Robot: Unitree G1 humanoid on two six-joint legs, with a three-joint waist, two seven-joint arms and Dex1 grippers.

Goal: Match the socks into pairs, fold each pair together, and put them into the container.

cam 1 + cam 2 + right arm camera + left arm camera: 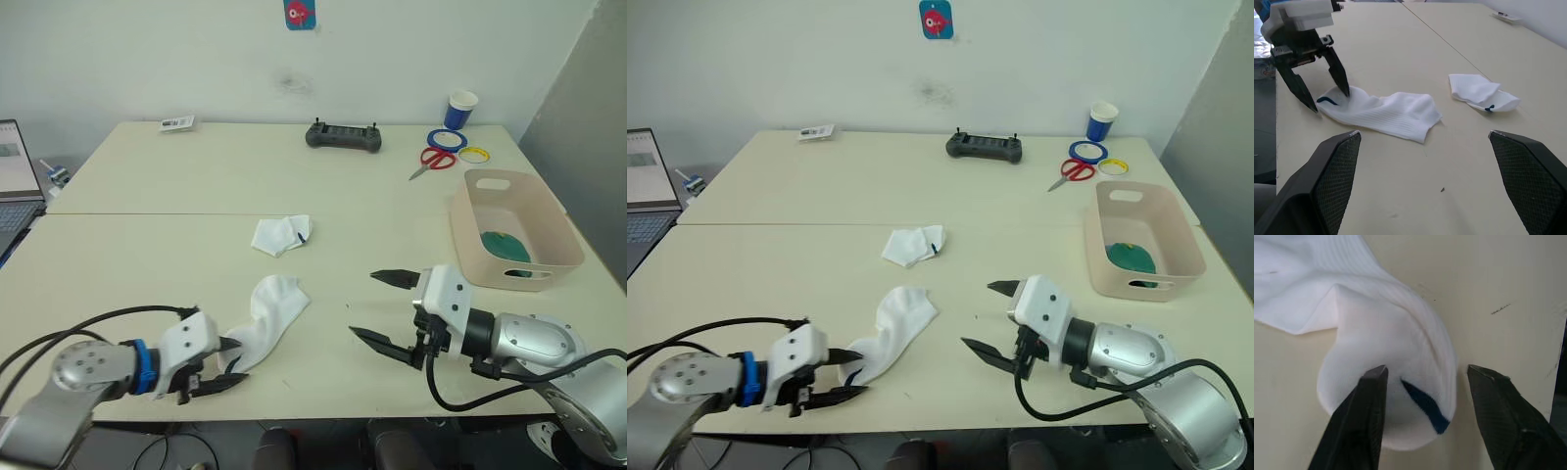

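The left eye view showed the cream-coloured table (196, 186) with two soft white ankle socks on it: one flat white sock (269, 311) stretched out near the front edge, and a crumpled white sock (280, 235) lying well apart from it toward the middle. The left gripper (227, 364) sat at the flat sock's toe end, its black fingers parted on either side of the fabric. The right gripper (380, 308) hovered above bare table with its fingers spread wide, holding nothing. The pale beige-pink rectangular plastic tub (470, 240) stood at the right, with a dark green bundle (505, 245) already lying inside it.

The right eye view added a black handheld controller (985, 147), red-handled scissors (1076, 171) and a blue-and-white paper cup (1102, 120) along the far side.

The left wrist view showed the toe with its small navy mark (1425, 405) between the two fingers (1359, 416), one resting on the cloth and the other on the table just beside it; the jaws had not closed.

The right wrist view showed both socks apart.

The likely risk was a shallow pinch: closing on a single layer at the very tip could let the sock slip free or drag and bunch, spoiling the match with its partner.
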